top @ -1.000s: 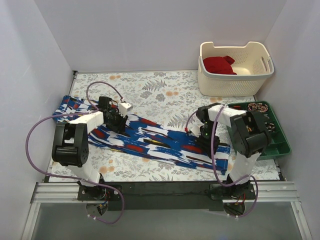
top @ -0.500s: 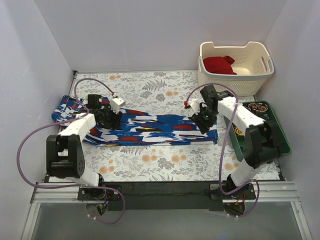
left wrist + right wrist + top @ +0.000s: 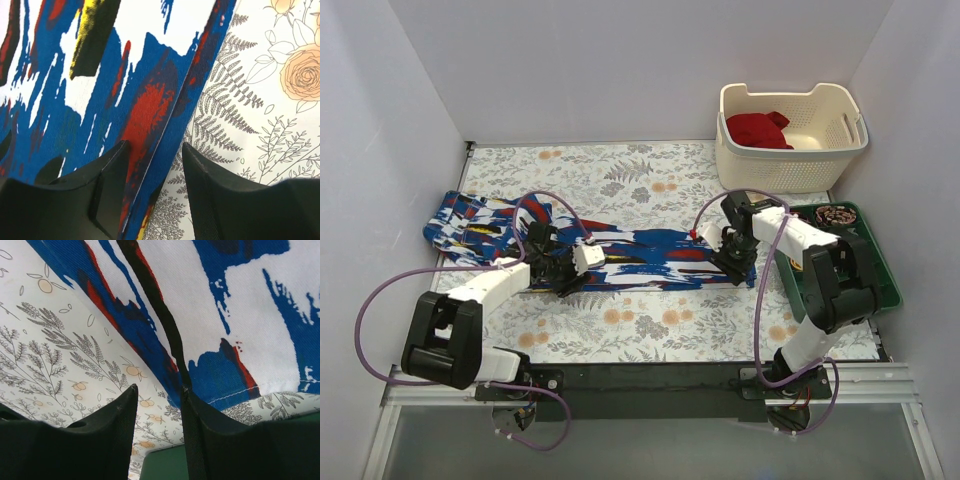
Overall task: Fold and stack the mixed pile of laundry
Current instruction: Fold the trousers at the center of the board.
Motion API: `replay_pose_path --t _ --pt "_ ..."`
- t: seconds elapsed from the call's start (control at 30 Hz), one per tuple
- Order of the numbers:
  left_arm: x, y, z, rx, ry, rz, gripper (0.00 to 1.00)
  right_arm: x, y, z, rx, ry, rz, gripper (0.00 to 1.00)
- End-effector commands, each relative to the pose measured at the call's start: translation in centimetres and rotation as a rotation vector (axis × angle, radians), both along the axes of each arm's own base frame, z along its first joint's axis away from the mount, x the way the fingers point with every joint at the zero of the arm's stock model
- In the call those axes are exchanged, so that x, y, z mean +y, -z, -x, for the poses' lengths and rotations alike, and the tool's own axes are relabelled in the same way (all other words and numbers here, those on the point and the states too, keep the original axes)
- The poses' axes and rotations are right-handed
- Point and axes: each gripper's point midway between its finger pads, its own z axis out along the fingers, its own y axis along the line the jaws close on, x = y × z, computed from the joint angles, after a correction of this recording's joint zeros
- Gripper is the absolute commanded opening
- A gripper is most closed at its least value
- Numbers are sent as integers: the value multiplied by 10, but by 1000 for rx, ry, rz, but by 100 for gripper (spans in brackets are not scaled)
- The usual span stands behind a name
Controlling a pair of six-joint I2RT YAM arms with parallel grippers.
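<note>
The blue garment [image 3: 650, 255] with white, red and black print lies as a long band across the table, from the far left to the right arm. My left gripper [image 3: 567, 271] is open low over its near edge; in the left wrist view the gripper [image 3: 152, 172] straddles the cloth's edge [image 3: 150, 105]. My right gripper [image 3: 732, 262] is open at the band's right end; in the right wrist view the gripper [image 3: 157, 402] straddles the cloth's edge at the corner [image 3: 220, 375]. The deep red garment [image 3: 757, 130] lies in the cream basket [image 3: 790, 170].
A floral tablecloth [image 3: 650, 330] covers the table. The cream basket stands at the back right. A green tray [image 3: 880, 290] of coiled items sits close to the right arm, and its edge shows in the right wrist view [image 3: 165, 465]. White walls close in three sides.
The garment's right end went from the near right corner to farther back, so the band now lies level. The left gripper has since let go and come nearer, to its near edge; it also moved right.
</note>
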Motion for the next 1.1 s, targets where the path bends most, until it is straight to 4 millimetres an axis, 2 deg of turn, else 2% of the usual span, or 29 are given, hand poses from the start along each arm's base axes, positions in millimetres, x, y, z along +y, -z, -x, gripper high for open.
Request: replay_pose_path --t 0.0,0.13,0.33,0.47,0.6,0.73,0.83,0.9,1.0,1.07 --pt "1 -2 -11 -95 59 -42 45 -5 10 -7 -31 -50 24 45" --pt "2 3 -11 -106 61 -60 45 -9 16 -9 -41 -54 46 45" --pt "5 2 -12 -118 59 -74 38 -14 18 -11 -60 -59 71 34" --pt "7 5 -11 -115 60 -82 36 -15 11 -18 -110 -52 77 34" --pt "8 6 -11 -113 63 -90 28 -15 10 -21 -120 -57 79 31" --pt "8 4 -11 -122 62 -88 12 -19 8 -25 -139 -52 100 25" --pt "8 0 -13 -135 62 -90 5 -18 5 -27 -147 -50 100 20" --pt "8 -4 -13 -142 62 -87 1 -19 4 -28 -150 -50 104 14" --pt "5 -12 -14 -149 55 -71 0 -18 0 -31 -164 -49 101 1" --pt "5 -15 -14 -150 55 -65 0 -17 -4 -32 -173 -49 95 1"
